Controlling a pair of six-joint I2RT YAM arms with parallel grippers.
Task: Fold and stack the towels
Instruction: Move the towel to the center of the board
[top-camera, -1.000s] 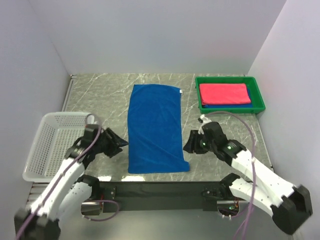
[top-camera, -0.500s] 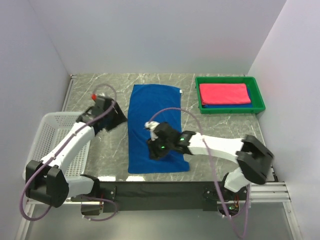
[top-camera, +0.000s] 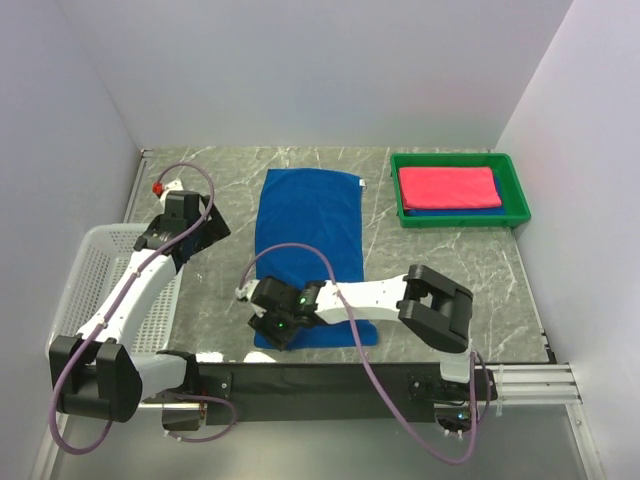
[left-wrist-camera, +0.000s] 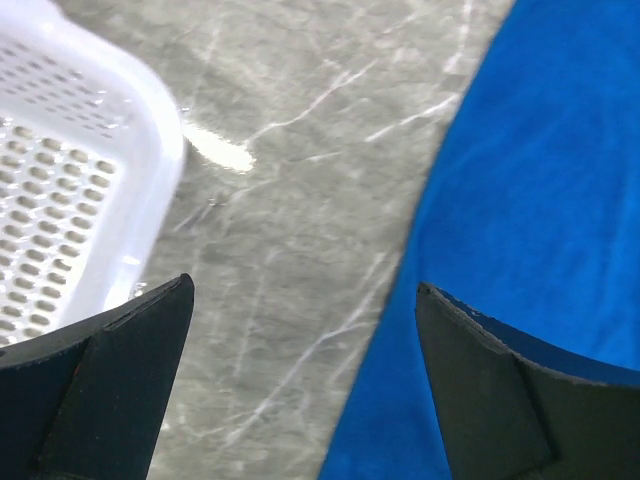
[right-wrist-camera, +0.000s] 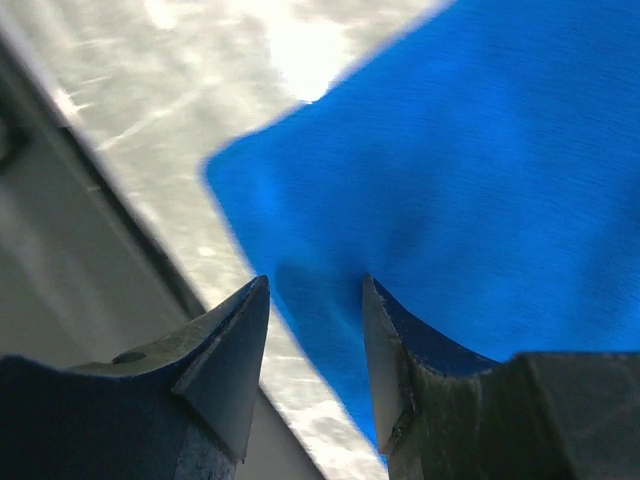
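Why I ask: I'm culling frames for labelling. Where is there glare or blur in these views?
Right wrist: a blown-out glare patch on the table beside the blue towel, and the whole picture is soft. Left wrist: one small glare spot on the table near the white basket; otherwise fairly sharp. Top external: evenly lit and sharp, no strong glare.

Nothing readable is showing in any of the views: no text, brand, number or sign. A small white tag (top-camera: 361, 184) is sticking out at the far right corner of the spread blue towel (top-camera: 310, 240), and it is appearing too small for any print on it to be made out
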